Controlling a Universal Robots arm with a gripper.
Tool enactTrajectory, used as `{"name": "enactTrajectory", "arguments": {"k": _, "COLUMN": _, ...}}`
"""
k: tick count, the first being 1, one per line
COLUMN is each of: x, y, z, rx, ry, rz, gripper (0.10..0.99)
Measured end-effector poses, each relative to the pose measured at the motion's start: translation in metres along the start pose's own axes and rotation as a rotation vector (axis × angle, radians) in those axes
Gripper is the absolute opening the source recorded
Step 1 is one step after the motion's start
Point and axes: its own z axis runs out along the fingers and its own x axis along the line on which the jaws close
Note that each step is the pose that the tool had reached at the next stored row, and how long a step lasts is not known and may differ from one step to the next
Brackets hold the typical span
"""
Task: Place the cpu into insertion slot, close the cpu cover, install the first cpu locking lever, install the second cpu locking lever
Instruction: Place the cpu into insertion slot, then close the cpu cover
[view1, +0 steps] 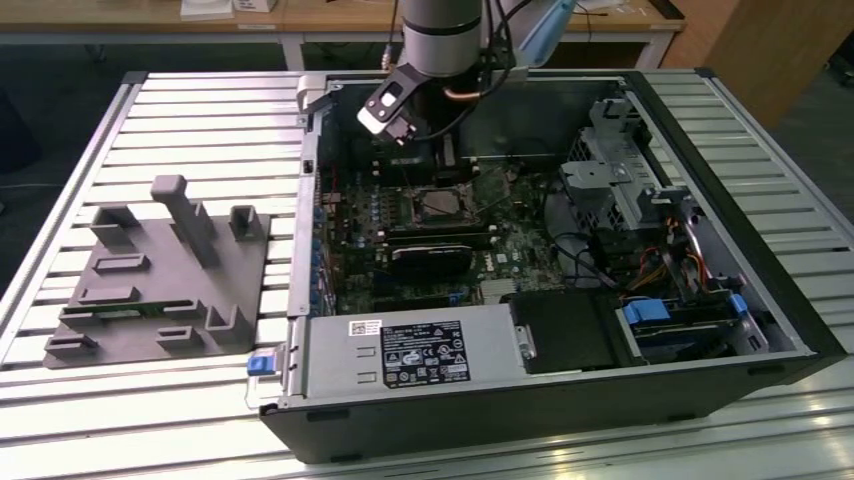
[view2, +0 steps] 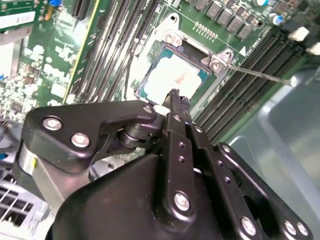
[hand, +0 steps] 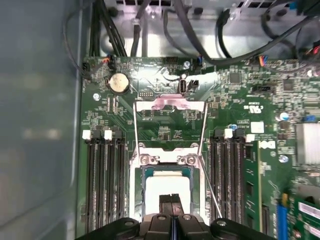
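So the setup is an open PC case (view1: 534, 410) lying on a slatted metal table (view1: 200, 110), with a grey plastic fixture (view1: 160, 270) sitting well apart toward the exterior view's left and wooden benches (view1: 334, 20) at the back of the room. The arm (view1: 441, 40) comes down into the case over the green motherboard (hand: 240, 95). The gripper (view2: 174, 97) has its two fingers pressed flat together with nothing between them, and the tip sits right at the edge of the cpu (view2: 172, 80). Can't tell if it's actually touching. The cpu is lying flat in the insertion slot (hand: 135, 192). The cpu cover (hand: 170, 103) looks flipped up off it, and a thin wire lever (view2: 260, 74) pokes out sideways over the memory slots (hand: 105, 185). It's pretty tight in there: memory slots hug the socket on both sides, the case wall (hand: 40, 125) is near, and a black card (view1: 434, 255) sits just beside the socket.
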Motion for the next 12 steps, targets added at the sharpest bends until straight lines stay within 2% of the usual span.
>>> {"name": "enactTrajectory", "arguments": {"k": 2, "x": 0.0000, "y": 0.0004, "z": -0.0048, "rx": 0.000, "ry": -0.0001, "rz": 0.000, "gripper": 0.106}}
{"name": "enactTrajectory", "arguments": {"k": 8, "x": 0.0000, "y": 0.0005, "z": -0.0057, "rx": 0.000, "ry": -0.0001, "rz": 0.000, "gripper": 0.106}}
{"name": "enactTrajectory", "arguments": {"k": 12, "x": -0.0001, "y": 0.0008, "z": -0.0090, "rx": 0.000, "ry": -0.0002, "rz": 0.000, "gripper": 0.106}}
